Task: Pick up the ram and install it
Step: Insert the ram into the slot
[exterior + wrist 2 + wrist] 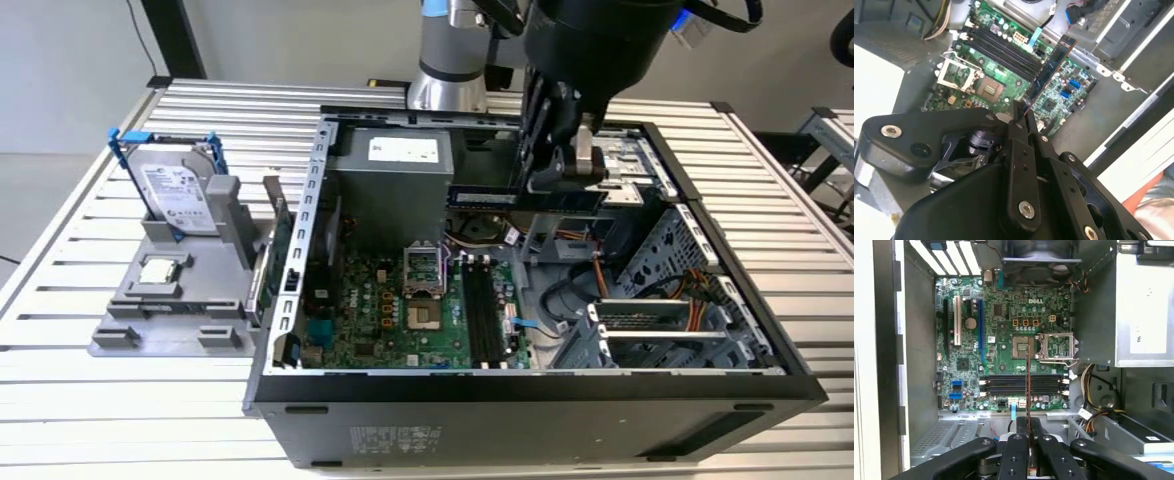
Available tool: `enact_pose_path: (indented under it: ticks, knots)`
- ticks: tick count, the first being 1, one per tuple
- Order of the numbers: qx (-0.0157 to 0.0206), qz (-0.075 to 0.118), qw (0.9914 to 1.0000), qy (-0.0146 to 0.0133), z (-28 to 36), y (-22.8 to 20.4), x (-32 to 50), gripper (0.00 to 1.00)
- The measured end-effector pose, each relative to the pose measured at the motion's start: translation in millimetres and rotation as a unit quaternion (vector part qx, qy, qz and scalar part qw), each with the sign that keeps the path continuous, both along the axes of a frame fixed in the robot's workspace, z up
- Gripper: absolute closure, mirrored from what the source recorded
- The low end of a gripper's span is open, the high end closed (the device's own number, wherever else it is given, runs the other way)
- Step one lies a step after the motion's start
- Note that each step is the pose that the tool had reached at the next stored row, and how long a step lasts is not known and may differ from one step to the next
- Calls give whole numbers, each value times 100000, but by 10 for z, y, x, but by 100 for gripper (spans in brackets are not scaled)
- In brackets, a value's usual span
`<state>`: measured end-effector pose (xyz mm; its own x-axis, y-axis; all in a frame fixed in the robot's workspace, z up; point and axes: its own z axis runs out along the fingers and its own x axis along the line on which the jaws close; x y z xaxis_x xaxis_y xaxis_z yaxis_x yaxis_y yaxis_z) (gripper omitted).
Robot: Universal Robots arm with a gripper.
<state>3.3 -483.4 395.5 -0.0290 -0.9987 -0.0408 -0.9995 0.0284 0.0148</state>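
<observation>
Gripper: the gripper (1020, 114) is closed narrow on the memory stick (1050, 67). I see a finger on each flat face, pinching it near the middle.
Memory stick: it is in the air, inside the open computer case (534, 388), above the green board (1004, 330) and touching nothing else. In the exterior view it lies level under the arm, near the silver power box (387, 175).
Why held so: I think the middle grip leaves the long contact edge free, so nothing stands between that edge and a slot.
Slots: the four black slots (1021, 384) all look empty to me. In the first wrist view the stick shows edge-on and crosses them, so I judge it is not lined up with them yet.
Progress: picking up looks done to me; the installing is not done.
Other parts: the hard drive (180, 190) in its blue frame and the small square chip (160, 268) sit on the grey holder (174, 325), outside the case at the exterior view's left, well apart from the gripper.
</observation>
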Motion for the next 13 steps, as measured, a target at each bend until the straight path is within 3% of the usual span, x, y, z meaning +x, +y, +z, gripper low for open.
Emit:
enact_pose_path:
  ticks: [6, 13]
  knots:
    - [3, -1, 100000, -8, -6, 200, 0, 100]
    - [0, -426, 99999, -7, -11, 290, -2, 100]
